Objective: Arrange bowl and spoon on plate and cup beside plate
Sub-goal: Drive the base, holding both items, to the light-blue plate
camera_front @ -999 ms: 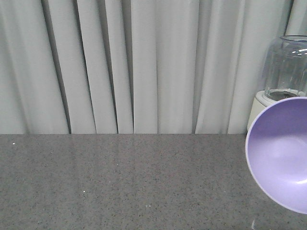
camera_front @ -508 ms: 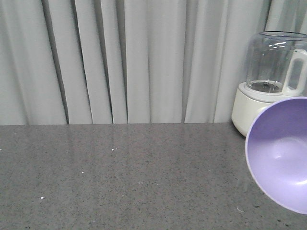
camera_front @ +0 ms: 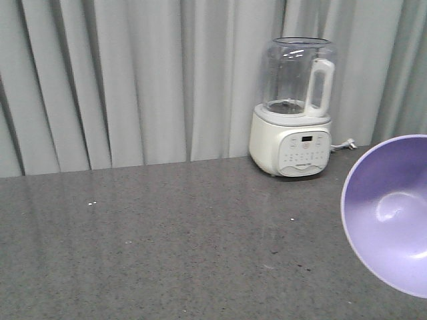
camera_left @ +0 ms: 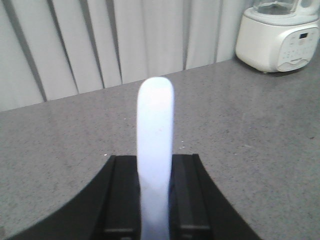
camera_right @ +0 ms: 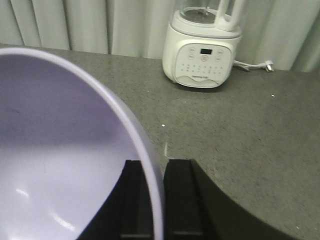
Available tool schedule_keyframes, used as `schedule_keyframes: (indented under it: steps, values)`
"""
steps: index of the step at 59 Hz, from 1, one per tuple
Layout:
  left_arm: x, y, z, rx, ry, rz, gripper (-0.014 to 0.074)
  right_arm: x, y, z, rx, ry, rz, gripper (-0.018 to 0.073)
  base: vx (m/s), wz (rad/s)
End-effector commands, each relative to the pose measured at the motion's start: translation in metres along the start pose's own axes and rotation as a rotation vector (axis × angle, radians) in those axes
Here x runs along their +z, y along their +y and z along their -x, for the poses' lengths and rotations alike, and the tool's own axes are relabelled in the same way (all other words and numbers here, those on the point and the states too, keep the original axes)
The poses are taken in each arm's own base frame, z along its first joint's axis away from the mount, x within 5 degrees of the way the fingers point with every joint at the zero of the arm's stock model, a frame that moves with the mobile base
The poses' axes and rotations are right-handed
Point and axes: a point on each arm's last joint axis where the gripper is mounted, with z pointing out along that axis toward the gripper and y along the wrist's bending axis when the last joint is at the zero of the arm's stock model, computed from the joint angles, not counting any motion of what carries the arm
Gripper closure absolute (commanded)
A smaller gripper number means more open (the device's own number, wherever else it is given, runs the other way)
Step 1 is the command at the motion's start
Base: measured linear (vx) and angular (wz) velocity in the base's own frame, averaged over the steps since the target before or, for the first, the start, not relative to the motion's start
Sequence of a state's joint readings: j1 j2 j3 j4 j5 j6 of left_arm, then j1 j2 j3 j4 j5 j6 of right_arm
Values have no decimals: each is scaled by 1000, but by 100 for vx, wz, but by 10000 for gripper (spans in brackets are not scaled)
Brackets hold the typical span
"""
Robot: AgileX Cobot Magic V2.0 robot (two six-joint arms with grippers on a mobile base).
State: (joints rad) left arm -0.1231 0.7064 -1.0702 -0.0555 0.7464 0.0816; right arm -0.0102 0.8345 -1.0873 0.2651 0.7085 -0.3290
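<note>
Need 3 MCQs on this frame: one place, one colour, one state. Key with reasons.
1. Where does the white appliance stand?
A. at the back of the countertop, by the curtain
B. on the floor
C. on a shelf

2. What colour is the bowl?
A. green
B. lavender
C. red

3. The left gripper is:
A. open and empty
B. out of view
C. shut on the spoon

Key:
1 A: its base sits on the grey top just in front of the folds.
2 B: its inside shows pale purple.
3 C: it clamps the pale handle from both sides.
</note>
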Motion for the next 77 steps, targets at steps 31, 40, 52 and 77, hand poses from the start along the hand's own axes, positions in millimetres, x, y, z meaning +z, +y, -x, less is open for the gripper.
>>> schedule_keyframes:
  steps: [31, 40, 52, 77]
  values:
    - [-3, -1, 13, -6, -98, -6, 602, -9, -2, 16, -4, -120, -29, 568, -9, -60]
    - [-3, -1, 13, -6, -98, -6, 602, -9, -2, 16, -4, -120, -29, 568, -4, -55]
    - [-3, -1, 13, -6, -98, -6, 602, -9, -2, 16, -4, -120, -29, 568, 1, -57]
    - [-3, -1, 13, -6, -98, -6, 602, -9, -2, 16, -4, -120, -29, 568, 11, -60]
